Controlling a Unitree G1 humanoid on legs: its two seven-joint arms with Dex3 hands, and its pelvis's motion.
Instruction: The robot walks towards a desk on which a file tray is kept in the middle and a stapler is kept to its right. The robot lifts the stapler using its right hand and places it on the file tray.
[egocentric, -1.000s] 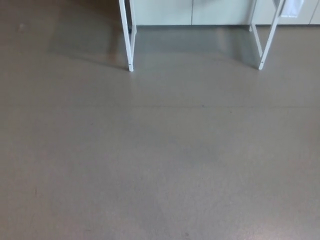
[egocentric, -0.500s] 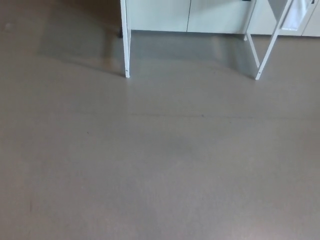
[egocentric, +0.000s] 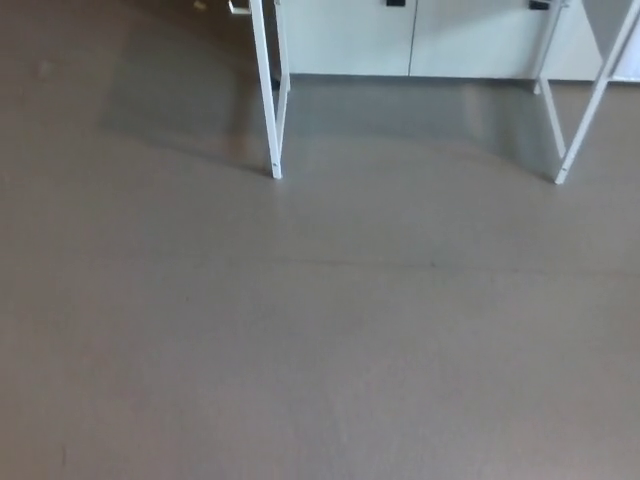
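Grey-brown floor (egocentric: 320, 350) fills nearly all we see, with two white desk legs (egocentric: 270, 100) standing at the top and pale cabinet doors (egocentric: 400, 40) behind them. The top of the desk is out of frame, so we see neither the stapler nor the file tray. Neither the left robot hand nor the right robot hand shows, so we cannot tell whether either is open or holding anything. We judge the task barely begun: the approach is unfinished, and lifting and placing remain.
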